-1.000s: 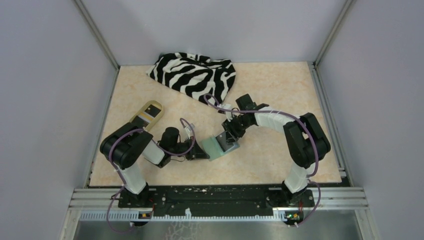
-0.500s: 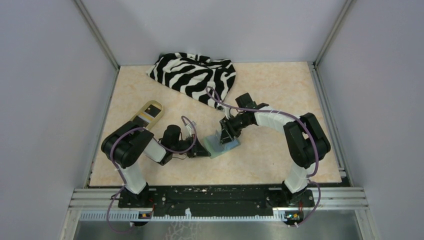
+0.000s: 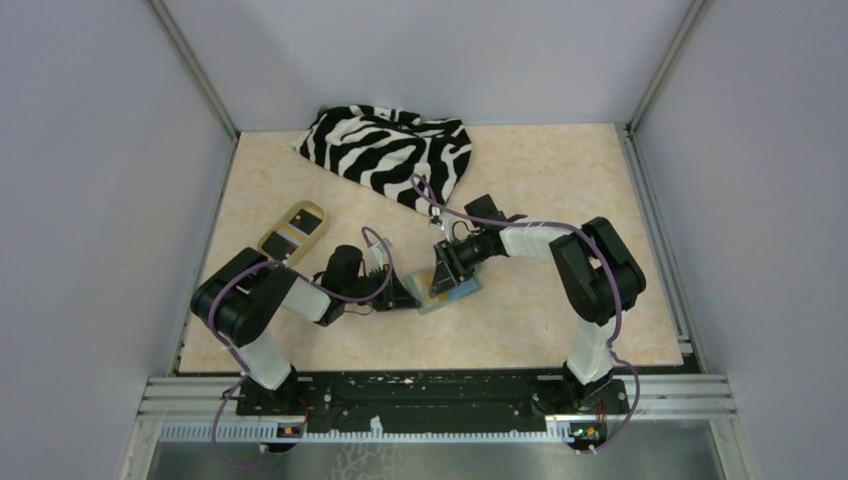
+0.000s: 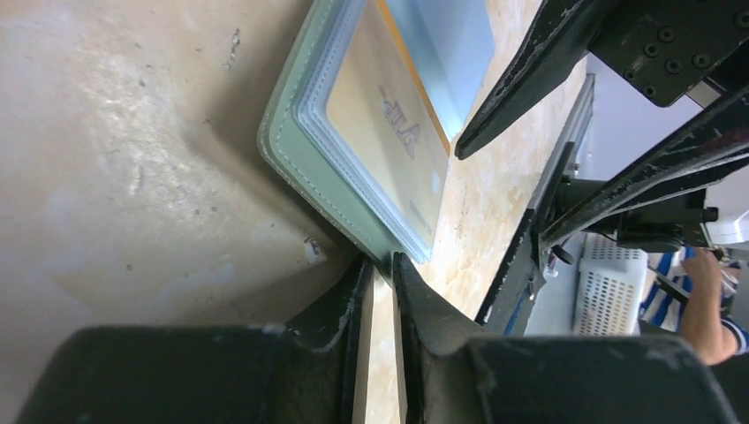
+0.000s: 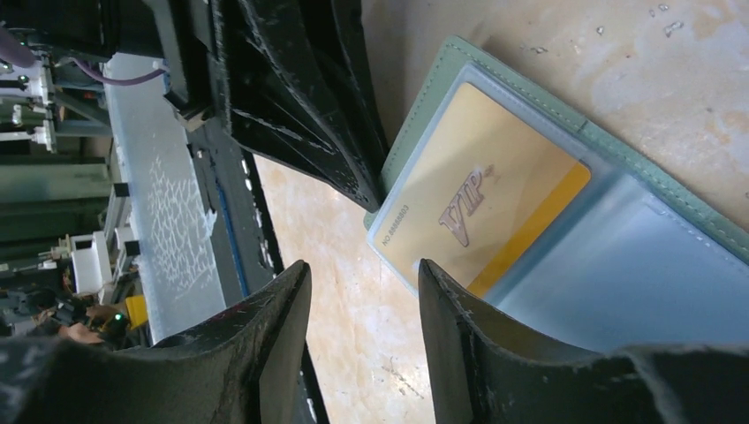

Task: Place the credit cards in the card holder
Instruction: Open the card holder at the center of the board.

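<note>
The sage-green card holder (image 3: 460, 292) lies open on the table in the middle. In the left wrist view its stitched green edge (image 4: 296, 163) and pale blue sleeves show, with a gold-yellow credit card (image 4: 380, 115) inside a sleeve. My left gripper (image 4: 380, 262) is shut on the holder's near corner; it also shows in the top view (image 3: 408, 298). My right gripper (image 5: 364, 269) is open and empty, just over the holder's edge beside the gold card (image 5: 481, 199); it also shows in the top view (image 3: 440, 278). Black cards are visible in the tan dish.
A zebra-striped cloth (image 3: 390, 150) lies bunched at the back. A tan oval dish (image 3: 292, 230) with black cards in it sits at the left. Grey walls and metal rails enclose the table.
My right gripper has moved left and slightly higher, still over the holder. My left gripper has stayed at the holder's left corner.
</note>
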You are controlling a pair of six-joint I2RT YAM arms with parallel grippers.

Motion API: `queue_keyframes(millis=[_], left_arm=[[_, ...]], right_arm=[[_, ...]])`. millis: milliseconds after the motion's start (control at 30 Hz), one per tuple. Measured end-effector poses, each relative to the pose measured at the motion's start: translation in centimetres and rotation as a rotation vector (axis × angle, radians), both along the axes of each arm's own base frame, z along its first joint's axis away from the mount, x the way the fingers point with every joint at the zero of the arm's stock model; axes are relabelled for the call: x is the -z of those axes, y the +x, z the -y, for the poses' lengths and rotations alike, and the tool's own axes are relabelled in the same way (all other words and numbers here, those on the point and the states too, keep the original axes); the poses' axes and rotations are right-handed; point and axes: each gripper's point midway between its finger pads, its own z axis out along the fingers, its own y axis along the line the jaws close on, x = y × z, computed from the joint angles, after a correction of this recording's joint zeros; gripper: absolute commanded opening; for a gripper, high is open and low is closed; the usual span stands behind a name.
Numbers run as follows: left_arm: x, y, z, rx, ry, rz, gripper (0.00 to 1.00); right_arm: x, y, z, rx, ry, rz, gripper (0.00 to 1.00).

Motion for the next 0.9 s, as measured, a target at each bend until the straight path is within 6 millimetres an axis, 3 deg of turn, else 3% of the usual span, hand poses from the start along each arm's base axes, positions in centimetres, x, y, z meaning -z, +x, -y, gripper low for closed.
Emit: queue_keyframes(millis=[300, 433, 500, 633, 800, 900], left_arm=[[-0.3, 0.9, -2.0, -0.058, 0.126, 0.066, 0.23], [-1.2, 1.4, -4.0, -0.097, 0.231, 0.135, 0.25], [-2.4, 1.9, -4.8, -0.116, 0.265, 0.194, 0.39], [-7.3, 4.1, -6.6, -0.209, 0.316, 0.392, 0.95], [-12.3, 7.4, -11.0, -0.454, 0.408, 0.574, 0.98], [-13.4, 9.1, -14.5, -0.614, 0.46, 0.575, 0.98]], right_arm=[[1.0, 1.0, 0.7, 0.012, -0.064, 0.082, 0.44], [-0.5, 1.6, 1.6, -0.023, -0.086, 0.218, 0.45], [-2.0, 2.0, 1.8, -0.038, -0.076, 0.306, 0.46], [-6.9, 2.9, 2.4, -0.046, -0.009, 0.513, 0.48], [-11.9, 3.8, 3.6, -0.014, 0.08, 0.668, 0.62], [-12.8, 3.9, 4.1, -0.015, 0.113, 0.69, 0.67]])
